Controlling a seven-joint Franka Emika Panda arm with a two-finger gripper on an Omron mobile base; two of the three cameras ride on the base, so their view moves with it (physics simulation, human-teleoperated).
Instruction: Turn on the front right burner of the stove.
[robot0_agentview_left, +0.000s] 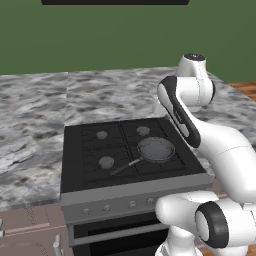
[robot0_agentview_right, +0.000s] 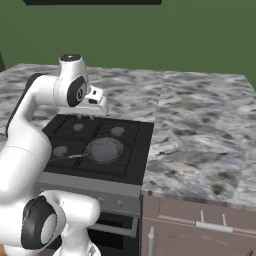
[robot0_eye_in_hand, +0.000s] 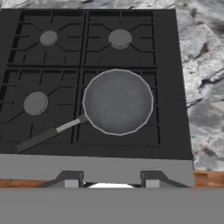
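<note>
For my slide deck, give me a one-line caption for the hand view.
Hand camera looks down on the stove, where a frying pan covers the front right burner.

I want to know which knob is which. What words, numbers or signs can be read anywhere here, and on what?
None: no readable text.
The stove, its knobs and the pan show no marks.
The knobs are too small to show any.

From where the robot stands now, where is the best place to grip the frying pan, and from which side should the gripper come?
Probably the long handle of the frying pan, gripped from above. It lies nearly flat over the grates, pointing toward the stove's front left, clear of the bowl. It is thin and straight, so the fingers can close across it; the bowl looks too wide.
</note>
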